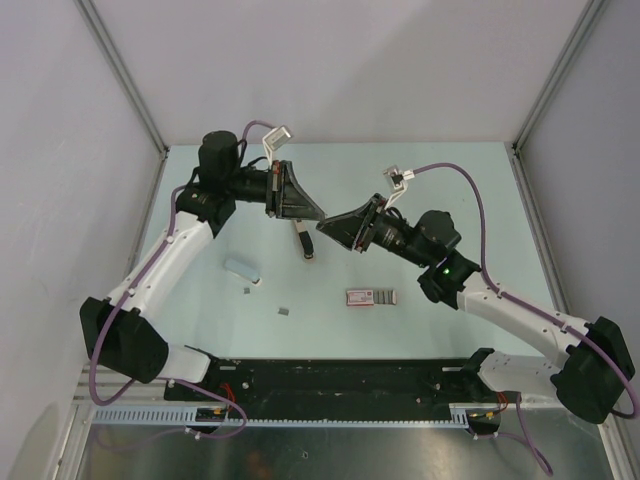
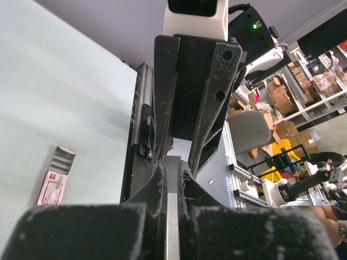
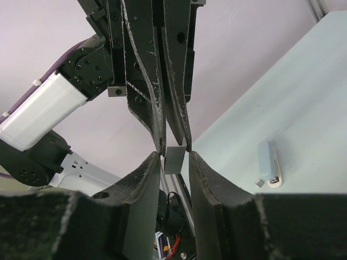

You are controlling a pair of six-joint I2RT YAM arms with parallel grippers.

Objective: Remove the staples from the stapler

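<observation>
Red and white, a flat printed box (image 1: 371, 297) lies on the pale blue-green table (image 1: 450, 180) near the right arm. We see a grey ridged piece at one end of it, too small for us to say what the box holds.

Above the table's middle the two arms meet tip to tip. The left gripper (image 1: 318, 220) is closed on a small thin grey piece; the left wrist view shows a thin pale strip of it pinched between the fingers. The right gripper's fingers are still a little apart, on either side of that piece.

From above, the stapler's dark body lies on the table beneath the meeting fingertips, apart from the box.

To the left on the table lie a pale blue-grey block (image 1: 242, 269) and two tiny grey bits (image 1: 284, 311), which we cannot identify.
</observation>
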